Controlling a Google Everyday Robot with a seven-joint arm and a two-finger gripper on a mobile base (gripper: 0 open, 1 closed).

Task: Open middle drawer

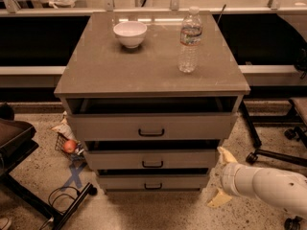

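Fingers [225, 155] of the gripper [222, 177] are spread wide and held low, right of the middle drawer [120, 159], likely so its handle [152, 164] can be reached.

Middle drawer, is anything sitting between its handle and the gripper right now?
Nothing visible does. The gripper hangs open beside the lower right corner of the cabinet, about level with the middle drawer, whose front is bare up to its black handle. The bowl and bottle stand on top, out of the way.
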